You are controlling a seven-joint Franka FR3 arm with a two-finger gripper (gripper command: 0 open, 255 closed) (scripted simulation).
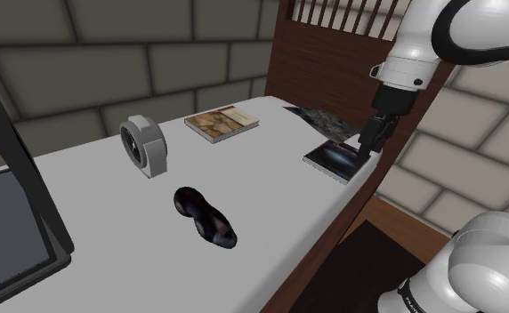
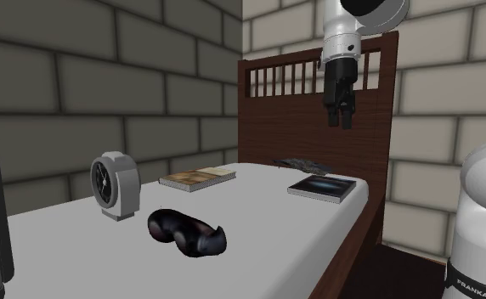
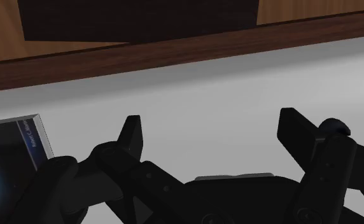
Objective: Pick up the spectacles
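Two blunt black claw (image 3: 210,121) fingers (image 3: 131,133) (apart)

One clock (image 1: 144,146), two books (image 1: 222,122) (image 1: 335,159), one spectacles (image 1: 205,217), one dark patterned slab (image 1: 320,119).

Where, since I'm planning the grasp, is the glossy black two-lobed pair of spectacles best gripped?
Probably at the narrow waist between the lobes of the glossy black spectacles, coming from above with the fingers across its short width: it lies flat on the white surface, and the waist is its slimmest part.
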